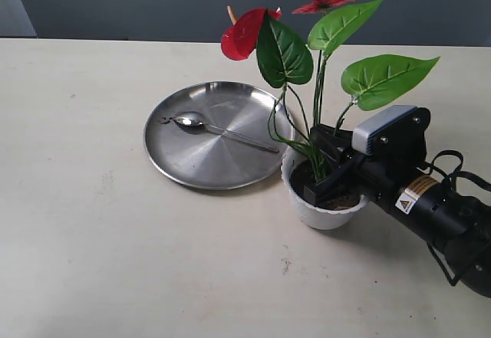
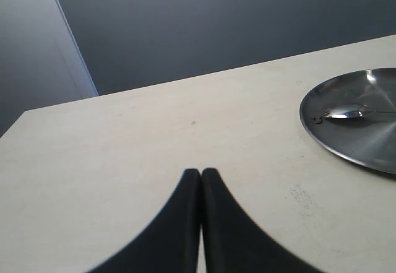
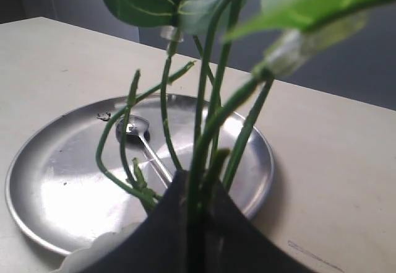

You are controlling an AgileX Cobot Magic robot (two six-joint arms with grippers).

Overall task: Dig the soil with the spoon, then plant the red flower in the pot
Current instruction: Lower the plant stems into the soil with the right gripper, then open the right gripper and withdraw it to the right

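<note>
Most of the job looks done to me, judging by how things lie; my right gripper (image 1: 326, 175) has its black jaws pinched on the thin green stems of the artificial red flower (image 1: 307, 39), with its two glossy red blooms and broad green leaves, right down at the mouth of the small white plastic pot with the wavy rim (image 1: 311, 209); the plant stands upright with its stem bases in the pot, over the dark brown crumbly soil (image 1: 345, 199), of which only a sliver shows beside my fingers; how deep the stems sit in it I cannot tell, as my own jaws hide that spot.

The slim shiny steel spoon (image 1: 219, 129) lies in the round steel plate (image 1: 188, 165), just beside the pot on the pale table (image 1: 77, 200), with a few dark crumbs near its bowl; I take that to mean the digging is over and the spoon is put down.

My left gripper (image 2: 201, 177) is idle, its jaws pressed together on nothing, above bare table well apart from the pot.

What is left, I judge: let go of the stems and draw away without tipping the plant.
</note>
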